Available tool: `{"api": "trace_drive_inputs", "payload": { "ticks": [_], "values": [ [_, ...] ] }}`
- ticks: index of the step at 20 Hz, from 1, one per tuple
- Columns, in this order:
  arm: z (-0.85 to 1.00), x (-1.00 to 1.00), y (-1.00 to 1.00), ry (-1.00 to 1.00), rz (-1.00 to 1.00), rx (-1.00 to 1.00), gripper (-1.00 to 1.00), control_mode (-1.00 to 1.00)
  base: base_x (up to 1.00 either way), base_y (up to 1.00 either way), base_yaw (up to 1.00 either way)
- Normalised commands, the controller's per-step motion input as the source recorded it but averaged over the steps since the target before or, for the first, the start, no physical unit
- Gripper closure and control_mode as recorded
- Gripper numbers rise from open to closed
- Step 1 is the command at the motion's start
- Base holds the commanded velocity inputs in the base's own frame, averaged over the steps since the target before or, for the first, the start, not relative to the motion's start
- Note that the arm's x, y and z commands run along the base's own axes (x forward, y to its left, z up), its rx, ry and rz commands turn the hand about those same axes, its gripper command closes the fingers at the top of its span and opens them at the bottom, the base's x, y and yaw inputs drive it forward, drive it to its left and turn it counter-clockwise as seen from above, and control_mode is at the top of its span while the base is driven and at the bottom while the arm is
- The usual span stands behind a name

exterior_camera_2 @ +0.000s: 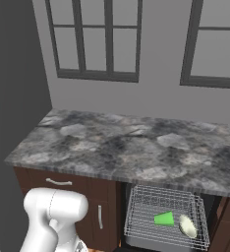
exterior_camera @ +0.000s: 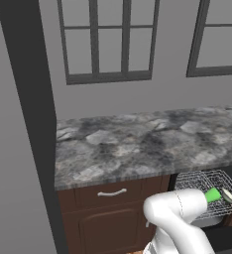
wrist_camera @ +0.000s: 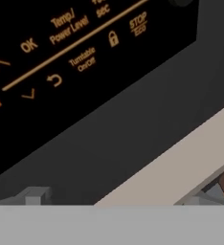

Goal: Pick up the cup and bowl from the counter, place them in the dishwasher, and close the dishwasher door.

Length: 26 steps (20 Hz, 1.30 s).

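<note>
The long grey-and-black mottled stone table [exterior_camera_2: 122, 147] runs across the middle of both base views. Below it, at the lower right of the frame, the black under-counter dishwasher [exterior_camera_2: 213, 202] has its silver-grey wire mesh rack [exterior_camera_2: 136, 216] pulled out. The small bright green cylindrical cup [exterior_camera_2: 164, 218] lies tipped on its side in that rack, with the pale cream-yellow shallow bowl [exterior_camera_2: 187, 226] just to its right, tilted on edge. The hand view looks close at a black control panel with orange lettering [wrist_camera: 61, 52] and, at lower right, a pale diagonal bar [wrist_camera: 181, 167]. I cannot tell how far the jaws are open.
</note>
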Motion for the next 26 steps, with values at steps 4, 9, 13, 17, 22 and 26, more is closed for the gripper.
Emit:
{"api": "trace_drive_inputs", "payload": {
  "ticks": [4, 9, 13, 17, 22, 26],
  "values": [
    [-0.02, 1.0, 0.0, 0.0, 0.0, 0.03, -1.0, -1.0, 0.0, 0.0, 0.0],
    [0.07, 1.0, 0.05, 0.0, 0.0, 0.03, -1.0, -1.0, 0.0, 0.0, 0.0],
    [0.53, 1.0, 0.0, 0.0, 0.0, 0.0, -1.0, -1.0, 0.0, 0.0, 0.0],
    [0.72, 1.0, 0.0, 0.0, 0.0, 0.0, -1.0, -1.0, 0.0, 0.0, 0.0],
    [0.56, 1.0, 0.0, 0.0, 0.0, 0.0, -1.0, -1.0, 0.0, 0.0, 0.0],
    [0.33, 1.0, 0.0, 0.0, 0.0, 0.0, -1.0, -1.0, 0.0, 0.0, 0.0]
  ]
}}
